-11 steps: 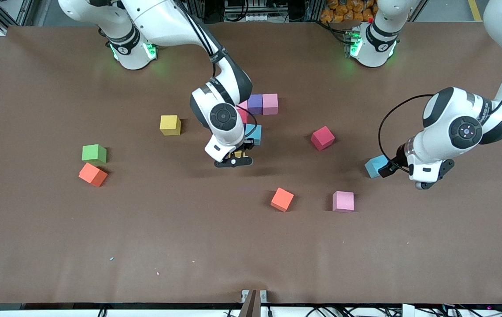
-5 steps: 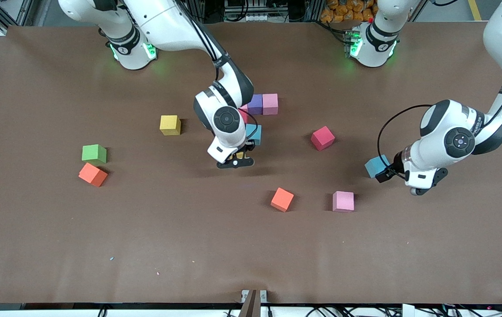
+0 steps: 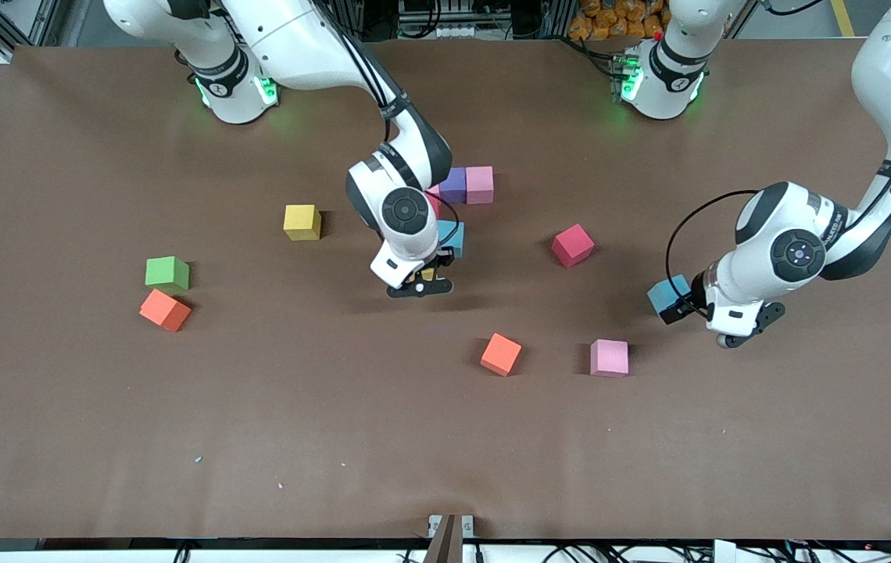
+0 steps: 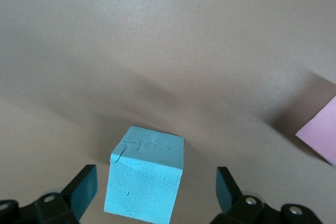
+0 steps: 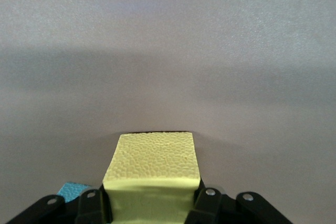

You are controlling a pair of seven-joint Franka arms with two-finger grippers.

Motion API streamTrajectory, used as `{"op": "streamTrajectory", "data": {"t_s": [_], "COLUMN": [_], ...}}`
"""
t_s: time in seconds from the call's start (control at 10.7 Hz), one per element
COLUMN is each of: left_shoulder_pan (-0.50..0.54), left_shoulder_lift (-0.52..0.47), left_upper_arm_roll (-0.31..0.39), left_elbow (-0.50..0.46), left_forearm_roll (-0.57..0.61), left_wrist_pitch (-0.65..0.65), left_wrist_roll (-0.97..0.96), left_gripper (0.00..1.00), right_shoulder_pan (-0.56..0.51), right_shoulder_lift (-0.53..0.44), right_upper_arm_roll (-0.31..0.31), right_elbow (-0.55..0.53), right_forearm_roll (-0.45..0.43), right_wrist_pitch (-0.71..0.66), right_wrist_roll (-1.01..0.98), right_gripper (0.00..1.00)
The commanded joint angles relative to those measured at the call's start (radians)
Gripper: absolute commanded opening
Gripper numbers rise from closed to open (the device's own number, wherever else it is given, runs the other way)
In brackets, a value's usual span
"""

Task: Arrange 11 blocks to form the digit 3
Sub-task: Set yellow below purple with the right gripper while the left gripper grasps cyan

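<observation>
At mid-frame the right gripper (image 3: 423, 280) stays clamped on a yellow block (image 5: 152, 174), barely shifted, beside the started figure (image 3: 457, 195) above it. At right, the left gripper (image 4: 157, 195) has slid leftward with jaws wide, now straddling a sky-blue block (image 4: 146, 183) on the table (image 3: 258, 430) without gripping; closing looks next.

front: high, faces both arm bases across the brown counter (image 3: 101, 438) | left wrist: close, looks down on sky-blue foam cube (image 4: 145, 175), shared with front (image 3: 663, 294) | right wrist: close, on yellow foam cube (image 5: 152, 174)
</observation>
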Motion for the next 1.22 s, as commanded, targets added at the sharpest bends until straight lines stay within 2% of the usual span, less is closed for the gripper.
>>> {"op": "streamTrajectory", "data": {"t_s": [0.0, 0.37, 0.47, 0.56, 0.66, 1.03, 1.12], "left_shoulder_pan": [-0.006, -0.130, -0.134, -0.134, -0.135, -0.134, -0.134], "left_shoulder_lift": [0.014, 0.026, 0.026, 0.028, 0.028, 0.028, 0.028], "left_upper_arm_roll": [0.001, 0.100, 0.103, 0.103, 0.105, 0.105, 0.105], "left_elbow": [-0.004, 0.000, 0.000, -0.001, -0.001, -0.001, -0.001], "left_forearm_roll": [0.031, 0.081, 0.083, 0.083, 0.090, 0.098, 0.098], "left_wrist_pitch": [0.012, 0.012, 0.012, 0.012, 0.012, 0.012, 0.012], "left_wrist_roll": [-0.006, 0.007, 0.008, 0.008, 0.010, 0.027, 0.048], "left_gripper": [1.00, 1.00, 1.00, 1.00, 1.00, 0.98, 0.53], "right_shoulder_pan": [0.015, 0.017, 0.017, 0.018, 0.032, 0.024, 0.014], "right_shoulder_lift": [-0.003, -0.003, -0.003, -0.003, -0.004, -0.056, -0.082], "right_upper_arm_roll": [-0.005, -0.005, -0.005, -0.005, -0.007, -0.011, -0.014], "right_elbow": [-0.011, -0.019, -0.019, -0.019, -0.018, -0.011, -0.018], "right_forearm_roll": [0.008, 0.006, 0.006, 0.005, 0.000, -0.002, -0.002], "right_wrist_pitch": [-0.001, -0.007, -0.007, -0.007, -0.007, -0.011, -0.017], "right_wrist_roll": [0.023, 0.037, 0.046, 0.046, 0.054, 0.055, 0.055], "right_gripper": [0.15, 0.17, 0.31, 0.85, 1.00, 1.00, 1.00]}}
